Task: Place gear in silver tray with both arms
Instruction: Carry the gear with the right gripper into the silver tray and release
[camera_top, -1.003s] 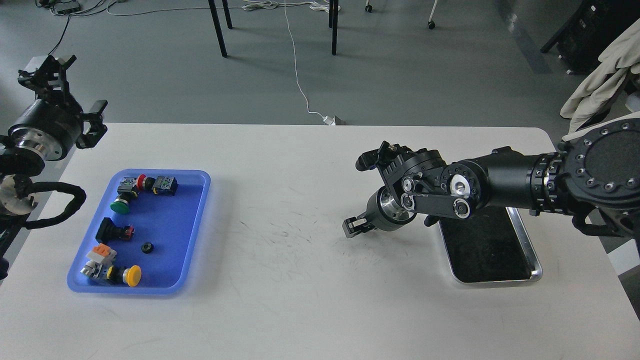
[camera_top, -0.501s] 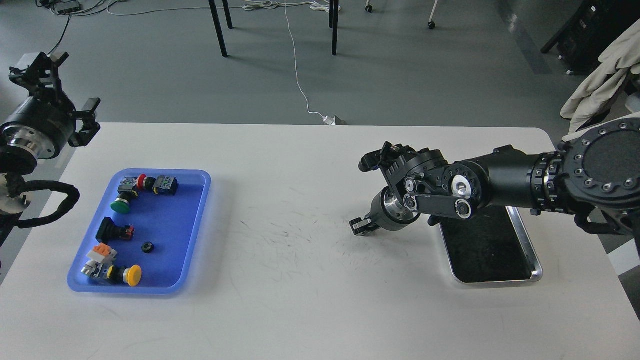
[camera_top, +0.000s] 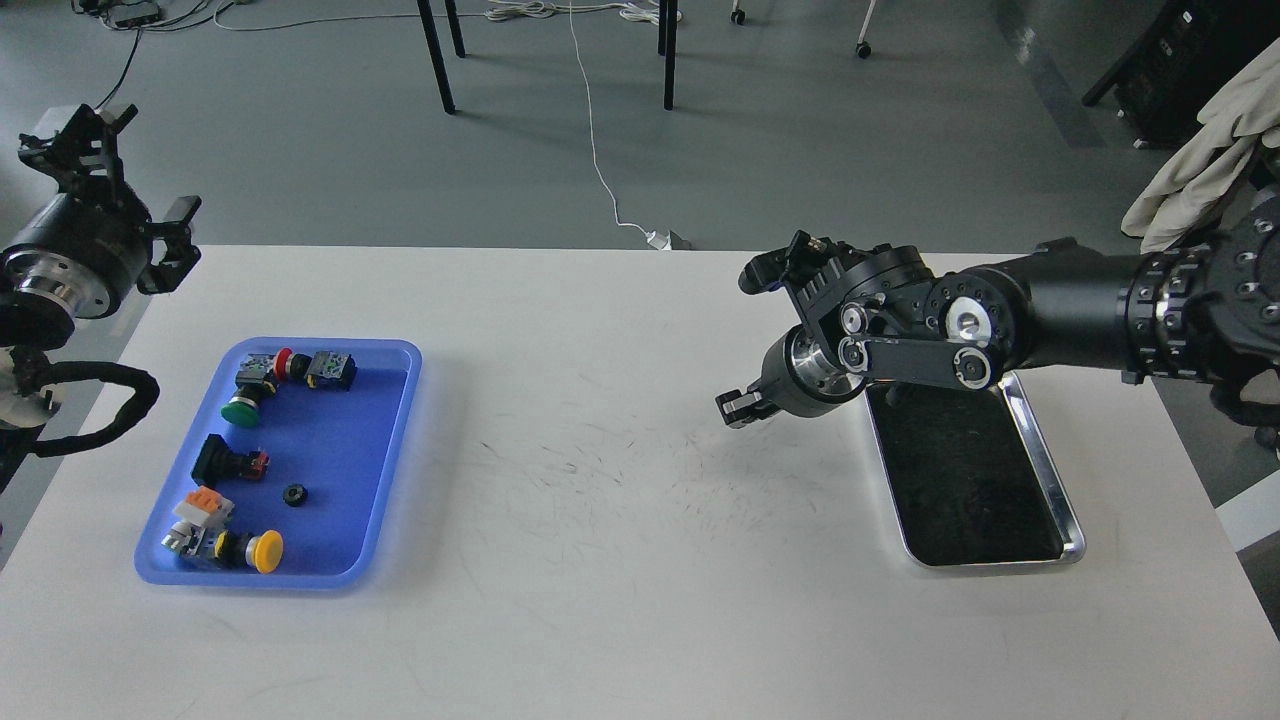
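A part (camera_top: 293, 494), small, black and round, lies in the blue tray (camera_top: 395, 420) at the table's left, among several push-button switches. The silver tray (camera_top: 1040, 552) stands at the right with a dark bottom that holds nothing I can see. My right arm reaches leftward over its far end. My right gripper (camera_top: 737, 408) holds the gear above the bare table left of the silver tray; it is small and dark, so its fingers cannot be told apart. My left gripper (camera_top: 125, 195) is raised off the table's far left corner, fingers spread, holding nothing.
The blue tray holds switches with green (camera_top: 240, 410), red (camera_top: 284, 361) and yellow (camera_top: 265, 551) caps. The white table (camera_top: 600, 560) is scuffed in the middle. Chair legs and cables stand on the floor beyond the far edge. A pale cloth (camera_top: 1200, 150) hangs at the right.
My right arm has lifted and drawn back toward the far right, uncovering more of the silver tray. My left gripper moved a little left at first, then stayed still.
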